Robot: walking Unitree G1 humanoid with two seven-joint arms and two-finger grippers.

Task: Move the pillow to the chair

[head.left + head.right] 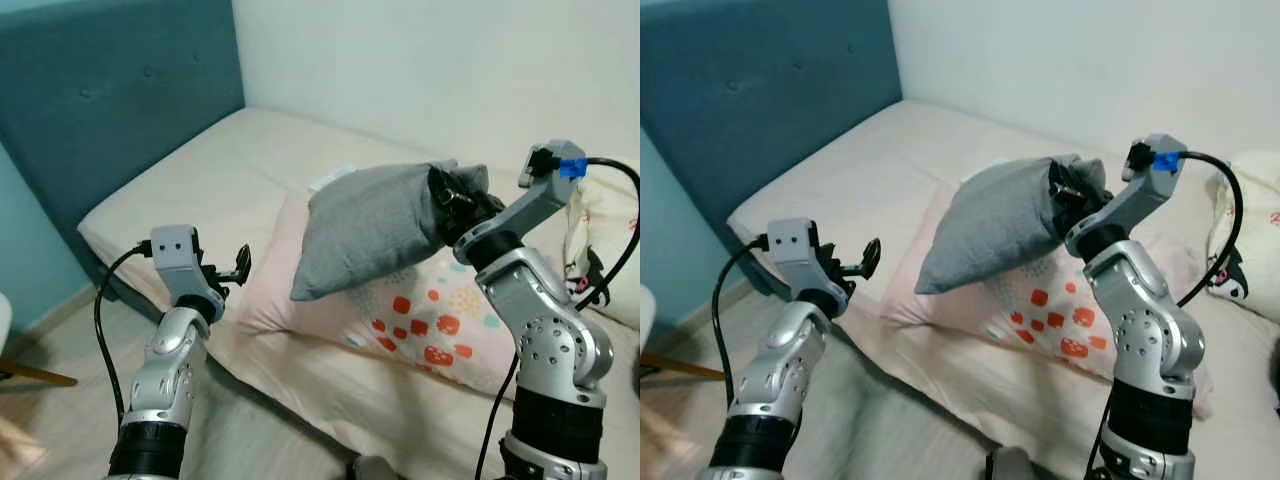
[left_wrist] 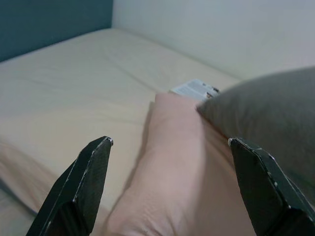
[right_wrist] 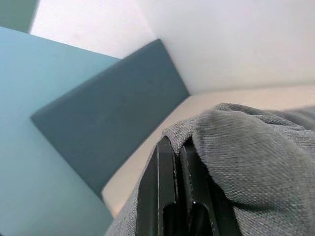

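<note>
A: Over the bed [image 1: 200, 190], R gripper [image 1: 452, 205] has the grey pillow [image 1: 370, 225] — fingers [image 3: 167, 196] pressed together w/ a fold of cloth caught between, clamped on the pillow's right end.

B: Pillow off the bed?

A: Mostly up in the air. Hangs from the R gripper, tilted, low corner dipping toward the robot's left. It hangs over the pink pillow [image 1: 400, 310], the one w/ red & orange spots. Touching or just clear of it, can't tell.

B: L gripper?

A: L gripper [image 2: 170, 147] held out low at the bed's near edge, fingers wide apart, nothing between them. Points at the pink pillow's end; grey pillow sits beside one fingertip in the L wrist view, not gripped.

B: Anything else on the bed?

A: Cream sheet. A white label [image 2: 194, 89] peeks out past the pink pillow's far end. A white cushion [image 1: 605, 250] w/ a dark print, far right by the wall [image 1: 430, 70].

B: Surroundings?

A: Teal headboard [image 1: 110, 100] to the robot's left, white wall behind the bed. A wooden leg [image 1: 35, 375] and a bit of white edge at far left, low down; what it belongs to, can't say. Black cable [image 1: 620, 200] loops off the R wrist, another off the L arm.
</note>
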